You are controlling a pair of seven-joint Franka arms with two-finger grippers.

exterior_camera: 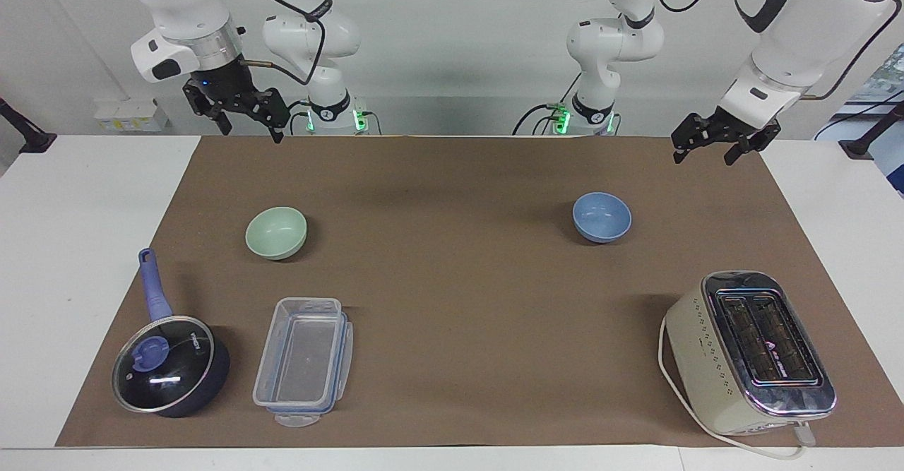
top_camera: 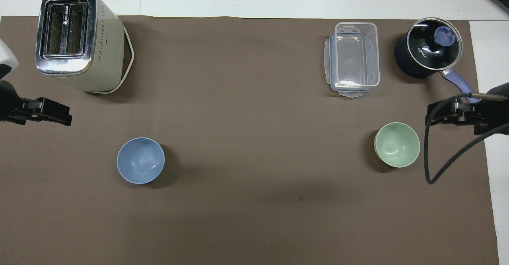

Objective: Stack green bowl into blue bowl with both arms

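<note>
Black jaws come first, going outward from the robots: the left gripper hangs high over the mat's edge at its own end of the table, spread wide and holding nothing, and the right gripper hangs the same way over its end, also wide apart and empty. Both look parked, each on the side of the bowl it would likely serve.

Next out, the two bowls sit upright on the mat, well apart from each other and about equally far from the robots. The blue bowl lies toward the left arm's end, the green bowl toward the right arm's end. That split probably explains the two-arm task: one arm lifts green across, the other can steady blue. Nothing is stacked yet.

Farther still stand the bystanders: a toaster past the blue bowl, its cord looped beside it; a clear lidless box and a lidded saucepan past the green bowl, the pan's handle pointing back toward the robots.

Brown matte paper covers most of a white table; a plain pale wall rises where the arm bases stand.
</note>
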